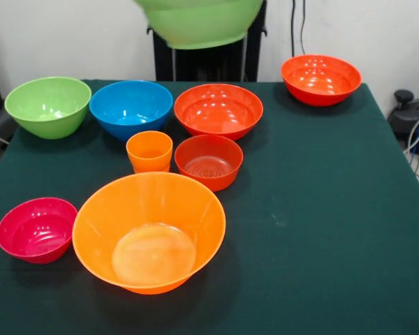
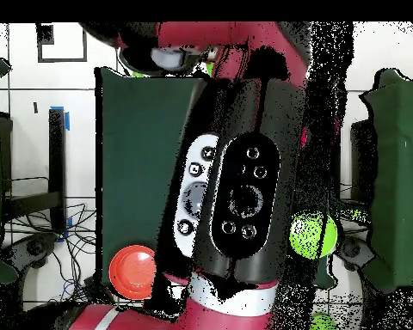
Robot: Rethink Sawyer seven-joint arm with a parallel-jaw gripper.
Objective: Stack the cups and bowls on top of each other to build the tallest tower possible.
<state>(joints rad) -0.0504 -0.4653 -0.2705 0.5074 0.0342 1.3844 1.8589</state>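
A large green bowl hangs in the air at the top edge of the front view, before the pedestal. The gripper is hidden above that edge. In the overhead view the arm covers the table's middle and hides the gripper. On the green cloth, each standing apart, are a large orange bowl, a pink bowl, an orange cup, a small red-orange bowl, a blue bowl, a green bowl and two wider red-orange bowls. The green cup is out of view.
The table has bare cloth on its right and front right. The black pedestal stands behind the far edge. The overhead view shows only a red-orange bowl and a green bowl beside the arm.
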